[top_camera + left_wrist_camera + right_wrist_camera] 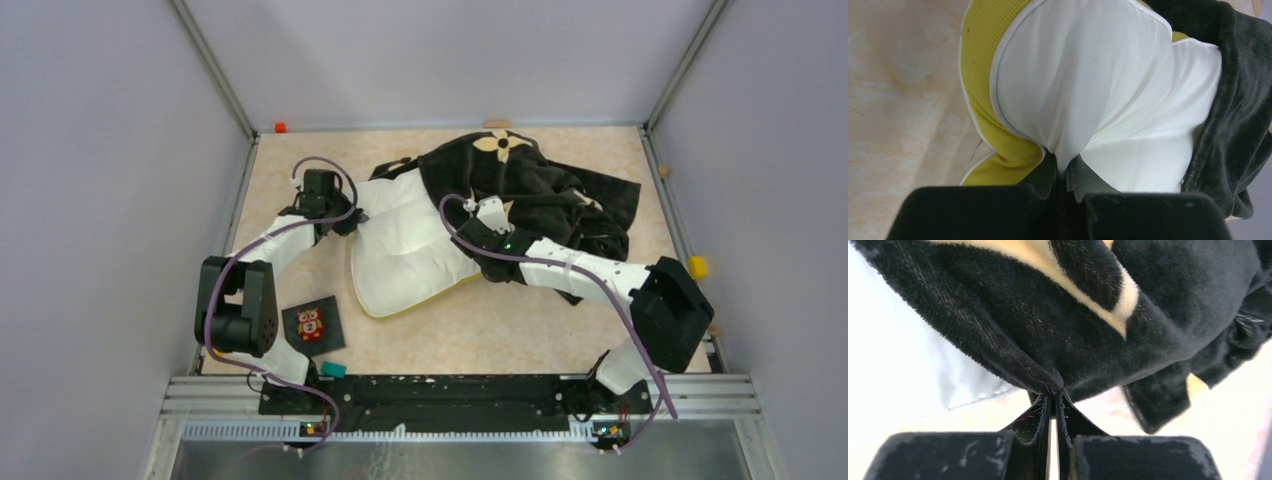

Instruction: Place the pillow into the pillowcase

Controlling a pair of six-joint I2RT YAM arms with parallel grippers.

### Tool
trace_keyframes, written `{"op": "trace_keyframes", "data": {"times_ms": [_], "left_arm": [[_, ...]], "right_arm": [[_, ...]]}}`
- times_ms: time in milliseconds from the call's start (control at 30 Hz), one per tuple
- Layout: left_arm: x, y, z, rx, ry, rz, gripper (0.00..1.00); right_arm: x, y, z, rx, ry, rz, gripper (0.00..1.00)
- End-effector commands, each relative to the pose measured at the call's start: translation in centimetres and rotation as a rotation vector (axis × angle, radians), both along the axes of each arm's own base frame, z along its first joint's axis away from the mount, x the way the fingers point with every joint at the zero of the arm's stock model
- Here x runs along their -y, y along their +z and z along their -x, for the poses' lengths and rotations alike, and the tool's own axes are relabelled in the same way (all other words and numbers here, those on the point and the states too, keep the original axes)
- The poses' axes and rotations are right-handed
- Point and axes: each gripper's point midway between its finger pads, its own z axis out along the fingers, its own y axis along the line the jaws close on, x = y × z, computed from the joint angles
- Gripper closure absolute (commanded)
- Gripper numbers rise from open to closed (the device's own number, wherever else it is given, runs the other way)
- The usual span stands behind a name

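Note:
The white pillow (405,245) lies in the middle of the table, its far end tucked under the black pillowcase (545,190) with cream flower motifs. My left gripper (350,222) is shut on the pillow's left edge; in the left wrist view white cloth (1098,90) and the yellow band (998,130) bunch at my closed gripper (1068,167). My right gripper (478,212) is shut on the pillowcase's hem (1048,377), with the pillow (898,350) pale at the left of that view.
A dark owl-picture card (311,325) lies near the front left by my left arm's base. A teal block (333,370) sits at the front rail. A yellow block (697,266) and an orange one (281,127) sit at the table's edges.

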Motion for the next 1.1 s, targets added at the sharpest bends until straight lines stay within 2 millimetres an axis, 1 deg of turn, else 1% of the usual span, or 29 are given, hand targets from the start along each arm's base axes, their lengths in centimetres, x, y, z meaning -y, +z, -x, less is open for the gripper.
{"op": "trace_keyframes", "data": {"times_ms": [0, 67, 100, 133, 167, 200, 267, 300, 367, 433, 500, 567, 600, 633, 667, 700, 733, 767, 800, 867, 933, 1000, 1033, 1067], "left_arm": [[0.5, 0.8, -0.8, 0.048, -0.007, 0.007, 1.00], [1.9, 1.3, -0.8, 0.065, -0.028, 0.001, 1.00], [2.5, 1.6, -0.8, 0.072, -0.035, -0.005, 1.00], [3.1, 1.9, -0.8, 0.079, -0.043, -0.005, 1.00], [3.7, 2.2, -0.8, 0.088, -0.052, -0.005, 1.00], [4.0, 2.6, -0.8, 0.098, -0.059, -0.005, 1.00], [4.8, 4.0, -0.7, 0.131, -0.083, -0.015, 1.00], [5.2, 4.8, -0.6, 0.148, -0.098, -0.024, 1.00], [6.4, 6.6, -0.1, 0.183, -0.140, -0.036, 1.00], [7.7, 8.7, 0.6, 0.232, -0.194, -0.047, 1.00], [9.4, 11.0, 1.5, 0.289, -0.285, -0.047, 1.00], [10.8, 12.4, 2.6, 0.290, -0.376, -0.043, 1.00], [11.5, 13.4, 3.1, 0.298, -0.421, -0.044, 0.93], [12.1, 14.1, 3.8, 0.299, -0.480, -0.043, 0.89], [12.3, 14.7, 4.3, 0.296, -0.505, -0.043, 0.85], [12.7, 15.4, 4.9, 0.306, -0.545, -0.037, 0.78], [13.1, 15.9, 5.4, 0.317, -0.591, -0.027, 0.70], [13.7, 16.2, 6.2, 0.326, -0.657, -0.009, 0.63], [13.9, 16.3, 6.5, 0.317, -0.688, -0.005, 0.57], [14.4, 16.6, 7.1, 0.314, -0.749, 0.003, 0.43], [14.3, 17.4, 7.3, 0.329, -0.765, -0.004, 0.22], [14.1, 19.2, 7.2, 0.377, -0.766, -0.024, 0.08], [13.7, 20.3, 6.8, 0.408, -0.749, -0.049, 0.02], [13.3, 21.6, 6.4, 0.452, -0.732, -0.080, 0.01]], "right_arm": [[-3.2, 4.5, -0.7, 0.098, 0.046, -0.016, 1.00], [-7.4, 7.0, 0.4, 0.117, 0.146, -0.081, 1.00], [-10.0, 8.2, 1.0, 0.116, 0.205, -0.146, 1.00], [-12.1, 8.9, 1.9, 0.101, 0.271, -0.199, 1.00], [-13.6, 9.4, 2.2, 0.086, 0.310, -0.248, 1.00], [-14.3, 9.9, 2.1, 0.081, 0.328, -0.277, 1.00], [-14.5, 12.0, 0.9, 0.119, 0.329, -0.274, 1.00], [-14.6, 13.6, 0.1, 0.136, 0.331, -0.288, 1.00], [-15.1, 17.2, -1.3, 0.166, 0.362, -0.362, 1.00], [-15.6, 21.2, -2.3, 0.199, 0.398, -0.446, 1.00], [-15.6, 25.1, -3.3, 0.242, 0.415, -0.487, 1.00], [-15.4, 28.8, -4.6, 0.280, 0.424, -0.530, 1.00], [-15.2, 30.2, -5.5, 0.285, 0.425, -0.565, 1.00], [-14.4, 32.0, -7.1, 0.299, 0.415, -0.622, 1.00], [-14.1, 31.5, -8.5, 0.271, 0.410, -0.646, 1.00], [-13.7, 32.0, -9.8, 0.274, 0.396, -0.675, 1.00], [-13.3, 31.5, -11.1, 0.265, 0.376, -0.676, 1.00], [-13.2, 30.6, -12.3, 0.254, 0.357, -0.667, 1.00], [-13.3, 29.6, -13.4, 0.238, 0.344, -0.666, 1.00], [-13.7, 26.8, -15.3, 0.181, 0.313, -0.672, 1.00], [-13.7, 23.6, -17.2, 0.141, 0.266, -0.647, 1.00], [-13.9, 20.1, -18.7, 0.088, 0.237, -0.632, 1.00], [-13.9, 19.0, -19.2, 0.071, 0.226, -0.624, 1.00], [-13.9, 18.4, -19.6, 0.064, 0.217, -0.622, 1.00]]}}
